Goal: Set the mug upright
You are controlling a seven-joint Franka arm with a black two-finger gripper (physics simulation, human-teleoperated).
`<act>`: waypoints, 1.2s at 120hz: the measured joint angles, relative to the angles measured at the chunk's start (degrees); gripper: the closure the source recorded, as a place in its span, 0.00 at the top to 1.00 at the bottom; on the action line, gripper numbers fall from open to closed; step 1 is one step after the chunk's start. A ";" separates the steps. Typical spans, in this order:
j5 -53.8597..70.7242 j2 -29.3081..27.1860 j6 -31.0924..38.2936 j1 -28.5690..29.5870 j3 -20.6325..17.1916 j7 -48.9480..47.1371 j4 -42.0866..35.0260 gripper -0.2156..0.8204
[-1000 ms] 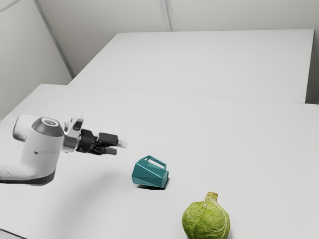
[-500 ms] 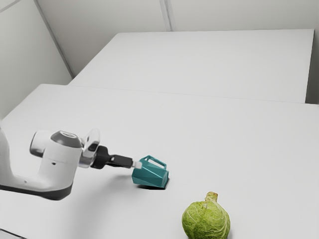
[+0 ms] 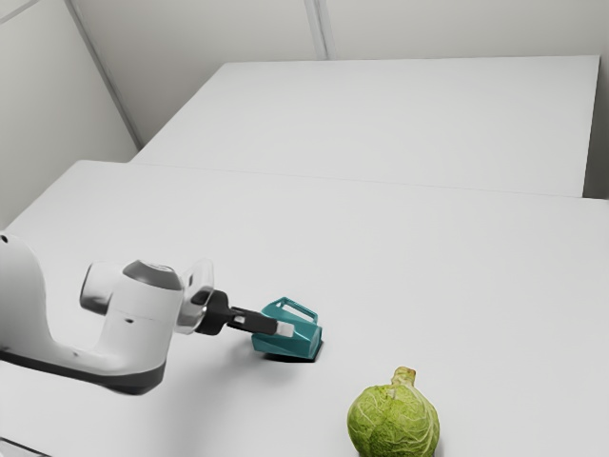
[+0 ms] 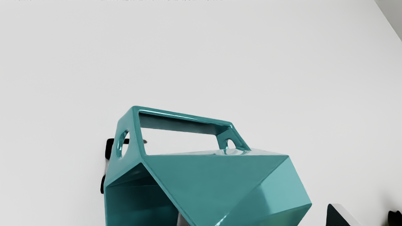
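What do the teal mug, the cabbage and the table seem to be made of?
The mug: glazed ceramic or hard plastic, glossy, judging by bright highlights along its handle.
The cabbage: leafy vegetable or a model of one, with pale veins over green.
The table: perhaps laminate or painted board, matte, with soft shadows and no sharp reflections.

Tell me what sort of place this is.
Probably a robotics lab or test room, though I can't be certain: a robot arm reaches over a white table, with plain, pale walls behind.
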 joint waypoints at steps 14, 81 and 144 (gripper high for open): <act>-2.69 -0.06 0.60 0.02 -1.23 1.19 0.02 0.51; -7.24 -0.36 2.14 -0.51 -4.13 2.92 2.86 0.16; 8.60 0.07 4.51 -0.41 -2.22 0.70 9.72 0.04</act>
